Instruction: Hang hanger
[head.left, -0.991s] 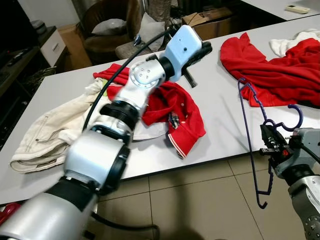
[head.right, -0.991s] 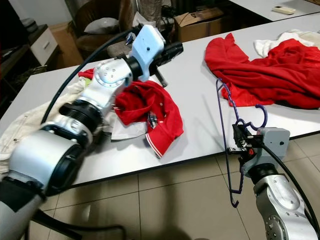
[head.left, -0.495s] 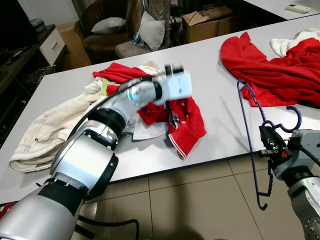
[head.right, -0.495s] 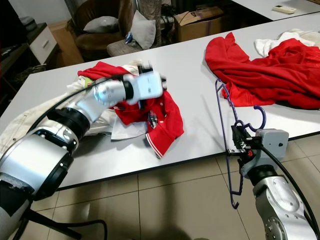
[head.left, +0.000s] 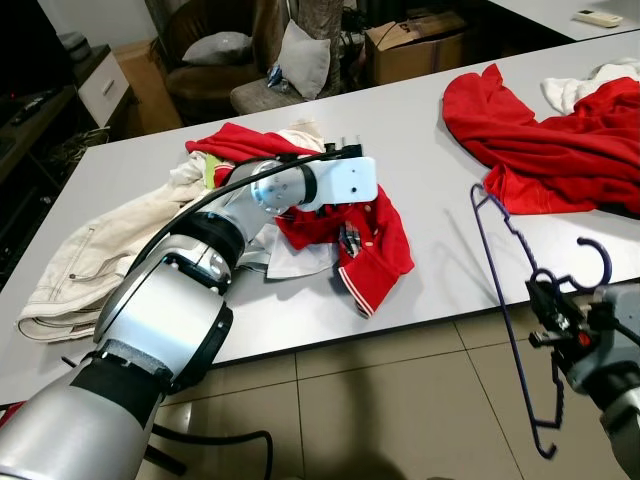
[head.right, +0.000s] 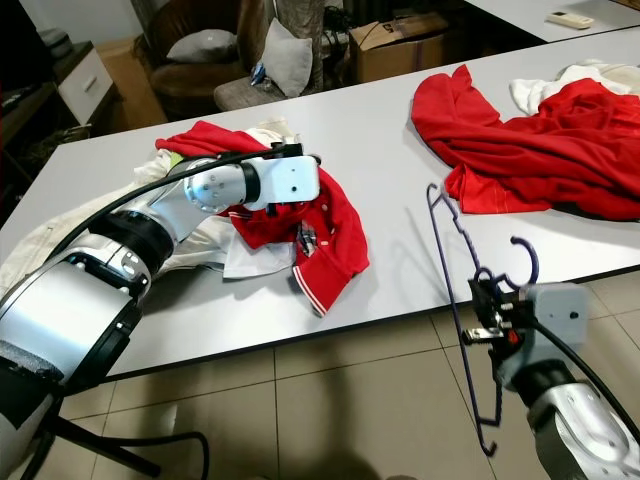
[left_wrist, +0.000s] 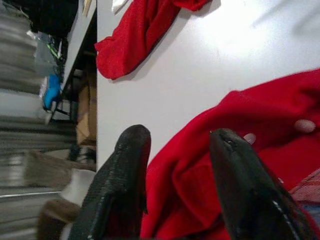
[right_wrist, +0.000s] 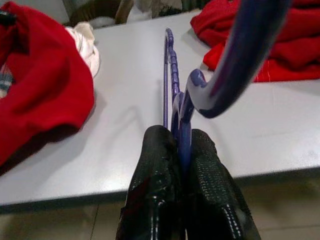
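Observation:
A purple hanger (head.left: 510, 300) is held in the air at the table's front edge, its hook (head.left: 598, 258) pointing up. My right gripper (head.left: 548, 318) is shut on the hanger's neck (right_wrist: 180, 125), low at the right in front of the table. My left arm reaches across the table, and its white wrist housing (head.left: 342, 184) rests over a crumpled red shirt (head.left: 375, 235). In the left wrist view my left gripper (left_wrist: 179, 139) is open just above the red shirt's (left_wrist: 240, 165) fabric, with nothing between its fingers.
The grey table (head.left: 430, 190) also carries a large red garment (head.left: 545, 125) at the back right, a white cloth (head.left: 590, 85) and cream trousers (head.left: 105, 250) at the left. Behind the table stand an armchair (head.left: 215, 60) and a cardboard box (head.left: 415, 40). Tiled floor lies in front.
My left arm has swung down from above the table onto the red shirt. My right gripper has lowered slightly with the hanger, whose upper end has come away from the big red garment.

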